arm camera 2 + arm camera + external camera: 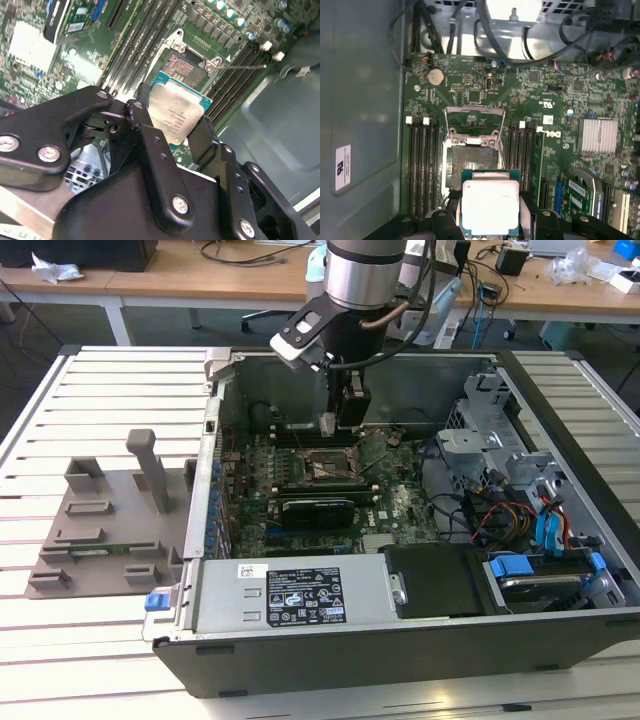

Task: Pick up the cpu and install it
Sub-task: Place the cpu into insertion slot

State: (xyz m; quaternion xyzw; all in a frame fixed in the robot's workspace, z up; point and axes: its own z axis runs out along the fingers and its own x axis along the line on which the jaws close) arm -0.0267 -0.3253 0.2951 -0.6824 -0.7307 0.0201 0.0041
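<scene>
One black pincer (pixel 345 412) is carried by the arm in the upper centre of the exterior view, lowered inside an opened computer case (pixel 560 400) that is laid on a white slatted counter (pixel 60 390). The pincer is clenched on the cpu (pixel 176 112): in both wrist views the chip's silvery top plate is seen pinched at two opposite edges between the black fingers (pixel 150 145). In the first wrist view the cpu (pixel 490 206) is held between the pincer (pixel 490 214) fingers just beside the open socket (pixel 472 157), its nearer edge overlapping the socket's frame; it is not seated. The socket's metal cover (pixel 474 117) is swung back, and dark memory slots (pixel 422 165) are lined up on either side of it. A round coin battery (pixel 436 76) and a ribbed silver heat sink (pixel 599 135) are mounted elsewhere on the green board (pixel 545 85). In the exterior view a long black card (pixel 318 508) is plugged into the board just below the socket (pixel 320 468), and a grey box with a label (pixel 290 595) is fitted along the case's lower edge. A grey plastic tray (pixel 100 530) with upright posts is set on the counter at the exterior view's left, well apart from the pincer.
</scene>
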